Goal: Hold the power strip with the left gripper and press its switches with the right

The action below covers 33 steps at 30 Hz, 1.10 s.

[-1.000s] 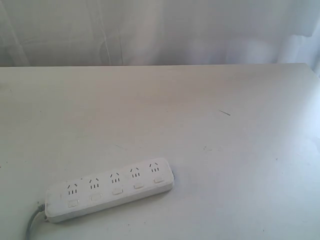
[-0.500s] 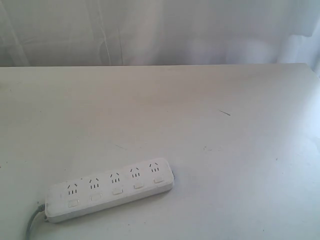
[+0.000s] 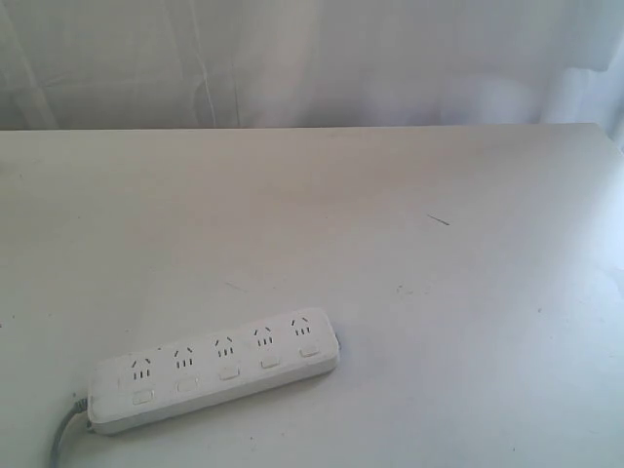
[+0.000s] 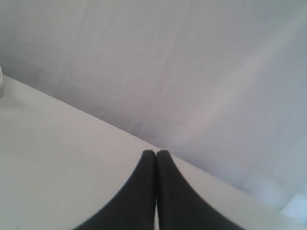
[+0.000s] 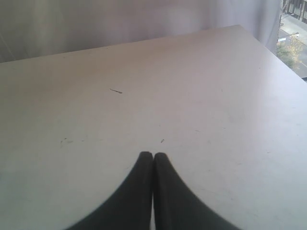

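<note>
Nothing has moved since the earlier frames as far as the exterior view shows: the power strip (image 3: 214,369) sits in the same spot on the table (image 3: 409,175), close to the front edge and over toward the front-left corner. Its long axis runs roughly along that front edge, with the right end angled a bit away from it and the grey cord (image 3: 63,437) trailing off the left end. The switches (image 3: 228,372) face up in a row on the side nearer the front edge. The left gripper (image 4: 156,154) has its fingers pressed together with nothing between them, and so does the right gripper (image 5: 153,155). Neither wrist camera has the strip in sight, and neither arm shows up in the exterior view. Best guess is the left arm is the nearer one, and the right will have to reach across toward that front-left area.
</note>
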Tool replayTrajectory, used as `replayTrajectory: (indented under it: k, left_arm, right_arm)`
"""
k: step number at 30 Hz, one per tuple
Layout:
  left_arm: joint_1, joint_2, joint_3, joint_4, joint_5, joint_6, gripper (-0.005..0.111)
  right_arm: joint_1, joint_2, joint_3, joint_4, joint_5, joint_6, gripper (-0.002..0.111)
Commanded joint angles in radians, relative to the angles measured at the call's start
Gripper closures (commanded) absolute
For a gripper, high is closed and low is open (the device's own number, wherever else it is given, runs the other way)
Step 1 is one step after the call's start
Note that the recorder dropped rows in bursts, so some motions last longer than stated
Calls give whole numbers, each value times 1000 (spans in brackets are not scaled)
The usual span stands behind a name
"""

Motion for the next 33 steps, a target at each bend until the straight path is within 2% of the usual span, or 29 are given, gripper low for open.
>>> replayTrajectory:
  k: [1,6,9,12,14,17,21,24,27,28,33]
  left_arm:
    - [-2,-5,2,-11,-95,-364,107]
    - [-2,-5,2,-9,-275,-540,107]
    - [-2,-5,2,0,-328,-614,107]
    - [-2,-5,2,119,-352,-691,107]
    - [-2,-5,2,303,-344,-699,107]
    - [-2,-5,-72,667,-232,-745,107]
    - [-2,2,-209,1259,-80,-1053,107]
    - [-2,51,-303,1687,-86,-1297,107]
    - [-2,116,-382,2091,-203,-1521,107]
    - [-2,143,-407,2170,-251,-1589,107]
    - [0,253,-451,2170,-358,-1568,107]
  right_arm:
    - [1,-3,2,-1,-5,1,108]
    - [1,-3,2,-1,-5,1,108]
    - [1,-3,2,-1,-5,1,108]
    - [1,-3,2,-1,-5,1,108]
    - [1,-3,2,-1,-5,1,108]
    - [1,-3,2,-1,-5,1,108]
    - [1,-3,2,-1,-5,1,108]
    - [1,-3,2,-1,-5,1,108]
    - [1,-3,2,-1,-5,1,108]
    - [1,-3,2,-1,-5,1,108]
    - [1,-3,2,-1,-5,1,108]
